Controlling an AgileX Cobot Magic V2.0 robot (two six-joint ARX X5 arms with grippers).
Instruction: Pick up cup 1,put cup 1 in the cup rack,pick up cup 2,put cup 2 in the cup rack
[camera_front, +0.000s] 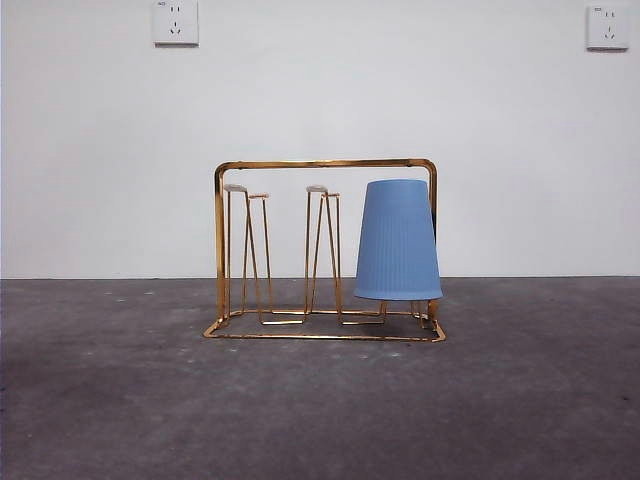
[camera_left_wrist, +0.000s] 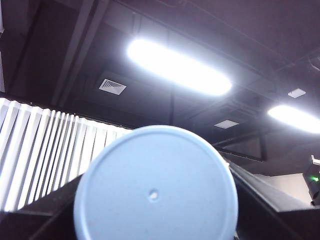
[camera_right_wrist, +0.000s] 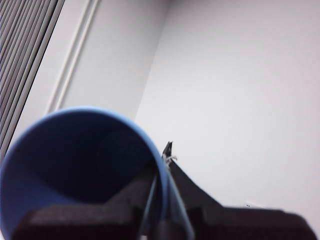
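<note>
1. Left gripper (camera_left_wrist: 156, 220) clamps a pale blue cup (camera_left_wrist: 155, 185) between its jaws.
2. Right gripper (camera_right_wrist: 165, 165) pinches the same cup (camera_right_wrist: 75, 160) by its wall at the rim.
3. Away from both grippers, the cup rack (camera_front: 325, 163) carries 1 inverted cup (camera_front: 398, 240).

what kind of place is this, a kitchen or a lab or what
Probably an indoor lab or office test room, not a kitchen: a bare white wall with sockets, a plain grey table, and strip lights with ceiling vents overhead.
</note>
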